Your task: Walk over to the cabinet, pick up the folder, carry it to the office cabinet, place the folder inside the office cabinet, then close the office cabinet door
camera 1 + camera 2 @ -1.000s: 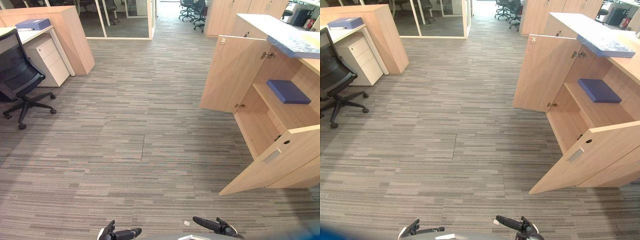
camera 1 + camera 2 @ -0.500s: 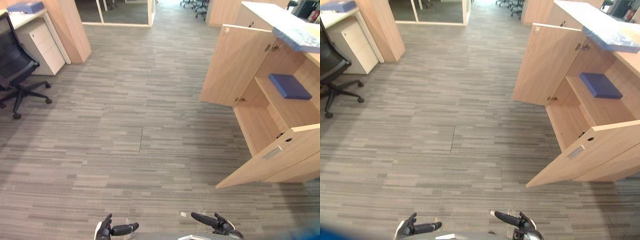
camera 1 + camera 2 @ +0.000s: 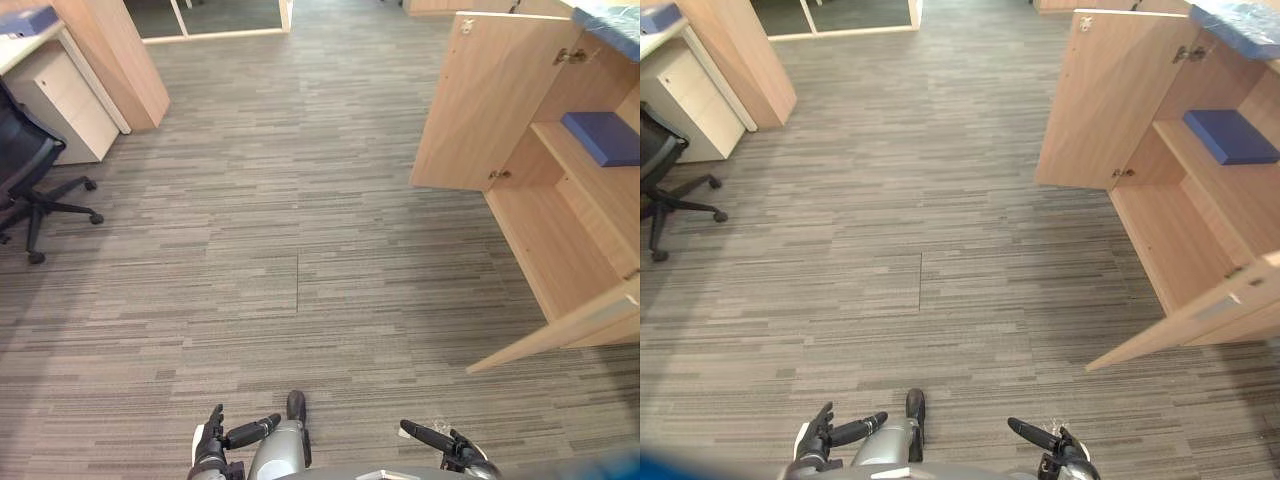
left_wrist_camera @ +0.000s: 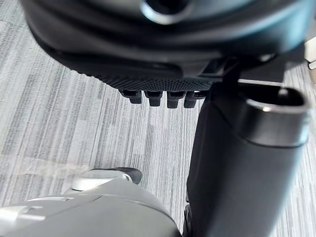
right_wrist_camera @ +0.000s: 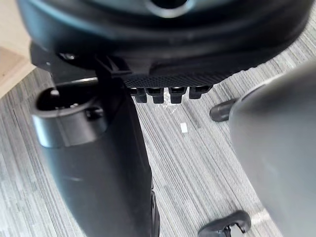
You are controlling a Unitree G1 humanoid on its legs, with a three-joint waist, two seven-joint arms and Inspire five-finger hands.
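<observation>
**Clerk:** Entry one, left eye view. What do we log as changed?

**Checker:** Against the picture of a second ago the whole frame has shifted, so our head camera has moved and the stock has not. The office cabinet (image 3: 550,250) now sits further toward the frame's edge, both doors open as before. We list the folder (image 3: 605,137) as blue, lying flat on top of the office cabinet, in the same spot as before.

**Clerk:** And our hands?

**Checker:** The left hand (image 3: 212,445) and the right hand (image 3: 440,443) are both well apart from the office cabinet. Their fingers are straight and carry nothing.

**Clerk:** Entry two, right eye view.

**Checker:** Same stock. The far door (image 3: 1105,100) stands wide out from the office cabinet. The near door (image 3: 1200,318) is swung out over the carpet (image 3: 920,200). An office chair (image 3: 658,160) stands well apart from the office cabinet, across that carpet.

**Clerk:** Entry three, left wrist view.

**Checker:** The fingers (image 4: 154,98) lie side by side, relaxed, with nothing in their grasp.

**Clerk:** Entry four, right wrist view.

**Checker:** The fingers (image 5: 157,94) are the same: in a row, loose and empty.

**Clerk:** What does this mean for the task?

**Checker:** We judge the folder not yet stowed, since it lies on top and we carry nothing. By our reckoning picking it up, placing it inside and then the closing are left. We would need to come beside the office cabinet and, at the end, push the doors shut. Neither hand is near a door yet.
</observation>
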